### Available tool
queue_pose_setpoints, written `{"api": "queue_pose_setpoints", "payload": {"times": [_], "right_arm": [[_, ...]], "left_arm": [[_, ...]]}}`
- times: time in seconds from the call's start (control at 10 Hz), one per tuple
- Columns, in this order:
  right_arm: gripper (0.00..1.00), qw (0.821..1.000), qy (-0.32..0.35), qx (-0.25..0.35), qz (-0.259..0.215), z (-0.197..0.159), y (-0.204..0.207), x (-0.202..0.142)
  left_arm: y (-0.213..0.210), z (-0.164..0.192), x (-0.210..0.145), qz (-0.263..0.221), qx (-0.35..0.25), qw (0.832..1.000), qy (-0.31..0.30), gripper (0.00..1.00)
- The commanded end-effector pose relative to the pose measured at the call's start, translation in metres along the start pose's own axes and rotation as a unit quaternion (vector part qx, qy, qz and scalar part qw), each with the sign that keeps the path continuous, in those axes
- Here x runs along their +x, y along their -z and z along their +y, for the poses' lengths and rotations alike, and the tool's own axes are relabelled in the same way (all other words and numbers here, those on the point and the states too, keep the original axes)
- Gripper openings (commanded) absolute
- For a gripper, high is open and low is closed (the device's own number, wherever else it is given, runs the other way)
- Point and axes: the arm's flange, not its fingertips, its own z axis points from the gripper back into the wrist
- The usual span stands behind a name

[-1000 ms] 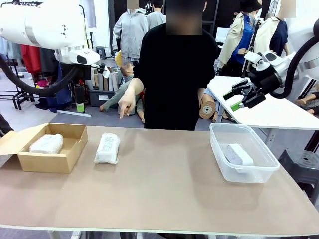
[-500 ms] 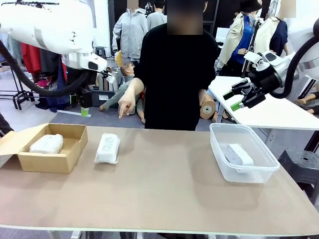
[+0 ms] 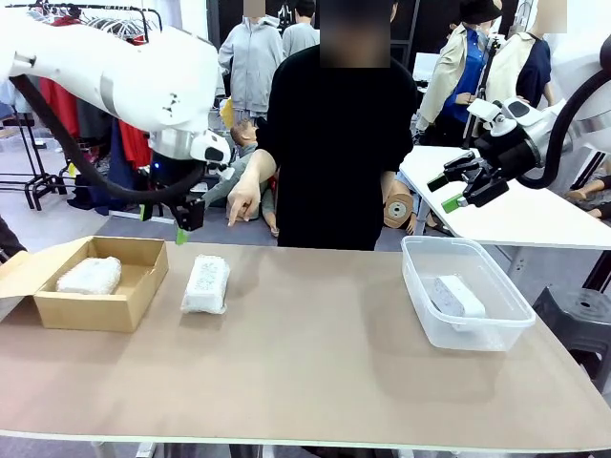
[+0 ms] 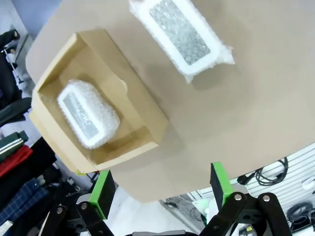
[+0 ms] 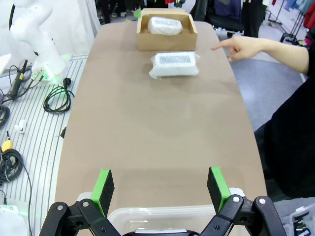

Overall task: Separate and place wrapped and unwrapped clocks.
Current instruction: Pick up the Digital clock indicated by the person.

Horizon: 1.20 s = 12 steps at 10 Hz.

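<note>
While both arms' jaws stand spread and empty, the tan table (image 3: pixel 315 363) fronts hanging clothes (image 3: pixel 132 145).

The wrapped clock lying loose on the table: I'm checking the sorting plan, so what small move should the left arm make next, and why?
Probably lower the open left gripper onto the loose wrapped clock. It hovers empty above the table's far edge near it, the person's hand points that way, and the cardboard box beside it holds the other wrapped clock.
</note>
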Motion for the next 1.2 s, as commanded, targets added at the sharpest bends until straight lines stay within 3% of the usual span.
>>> {"api": "queue_pose_setpoints", "payload": {"times": [0.0, 0.4, 1.1], "right_arm": [[1.00, 1.000, -0.002, -0.002, 0.001, 0.001, -0.002, 0.003], [1.00, 1.000, -0.002, -0.002, 0.001, 0.001, -0.002, 0.003], [1.00, 1.000, -0.002, -0.002, 0.001, 0.001, -0.002, 0.003]], "left_arm": [[0.017, -0.016, -0.009, 0.001, 0.016, 1.000, 0.004, 1.00], [0.041, -0.034, -0.012, 0.025, 0.000, 1.000, 0.011, 1.00], [0.040, -0.032, -0.007, 0.030, -0.001, 0.999, 0.021, 1.00]]}}
